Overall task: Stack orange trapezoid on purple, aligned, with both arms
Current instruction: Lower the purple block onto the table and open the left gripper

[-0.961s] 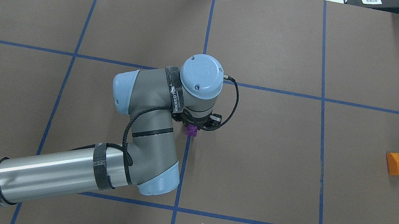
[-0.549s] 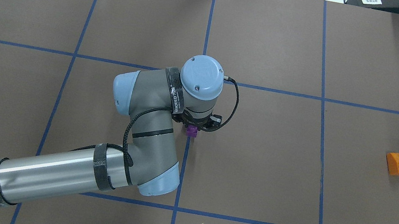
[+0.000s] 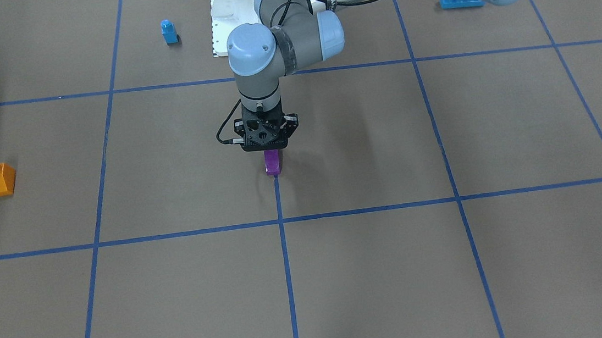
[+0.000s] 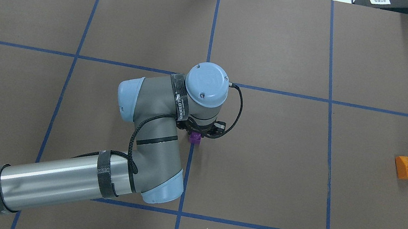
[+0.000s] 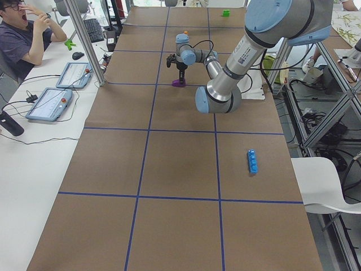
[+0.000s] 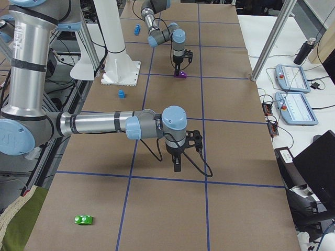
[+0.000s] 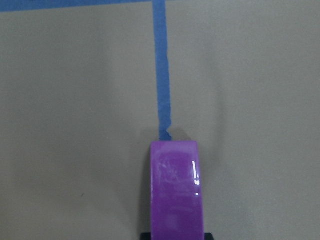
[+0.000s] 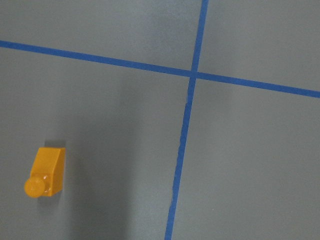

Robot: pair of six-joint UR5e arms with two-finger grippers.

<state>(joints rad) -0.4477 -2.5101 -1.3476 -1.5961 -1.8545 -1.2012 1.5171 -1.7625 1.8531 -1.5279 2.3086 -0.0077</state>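
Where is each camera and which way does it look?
Front-facing: operators' side of the table, looking steeply down; left arm above purple block.
Overhead: opposite side, high up, looking down; left arm.
Exterior left: table's left end; left arm near.
Exterior right: table's right end; right arm near.
Left wrist: down at purple block; no arm.
Right wrist: down at orange trapezoid; no arm.
Shared: front-facing and overhead both show both blocks.

The purple block (image 7: pixel 176 195) is smooth, glossy plastic with bright highlights; the orange trapezoid (image 8: pixel 45 172) shines likewise. The desk (image 4: pixel 259 183) looks like matt brown paper, lined with blue tape (image 4: pixel 213 28). The left arm (image 4: pixel 50 177) shows brushed metal.
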